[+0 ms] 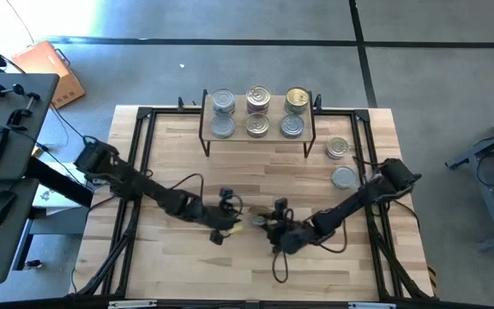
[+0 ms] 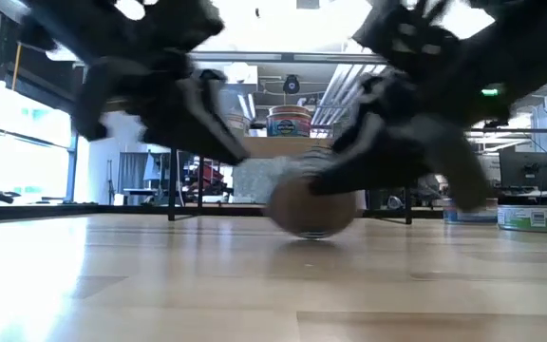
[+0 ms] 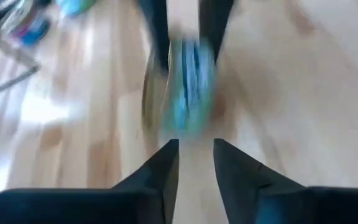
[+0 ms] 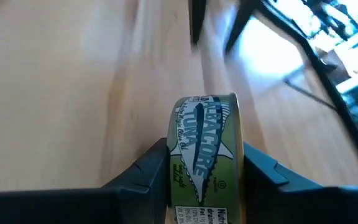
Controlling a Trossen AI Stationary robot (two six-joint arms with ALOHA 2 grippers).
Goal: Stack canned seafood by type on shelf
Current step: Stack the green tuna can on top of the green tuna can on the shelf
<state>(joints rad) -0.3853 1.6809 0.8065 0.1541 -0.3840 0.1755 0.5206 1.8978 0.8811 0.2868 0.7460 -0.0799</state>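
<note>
A tin of canned seafood (image 4: 204,155) with a green tuna label is held on its edge just above the table's middle, between the fingers of my right gripper (image 4: 207,163), which is shut on it. My left gripper (image 3: 196,149) is just to the tin's left. Its fingers are slightly apart with nothing between them, and the tin (image 3: 188,87) lies beyond their tips. In the high view the two grippers (image 1: 230,221) (image 1: 271,226) face each other. The shelf (image 1: 256,136) stands at the far edge and carries several tins (image 1: 258,99). My right gripper pinches the tin by its two flat ends (image 4: 237,143), one finger (image 4: 148,171) on each, with the labelled round wall showing between them. The fingers come from the table's right, slanting down. The tin is held on edge, its lower rim (image 2: 311,234) just above the tabletop.
Two loose tins (image 1: 338,148) (image 1: 345,178) lie flat on the table to the right of the shelf, beside my right arm. A black frame (image 1: 144,129) runs round the tabletop. Bare wood lies toward the near edge (image 1: 256,283).
</note>
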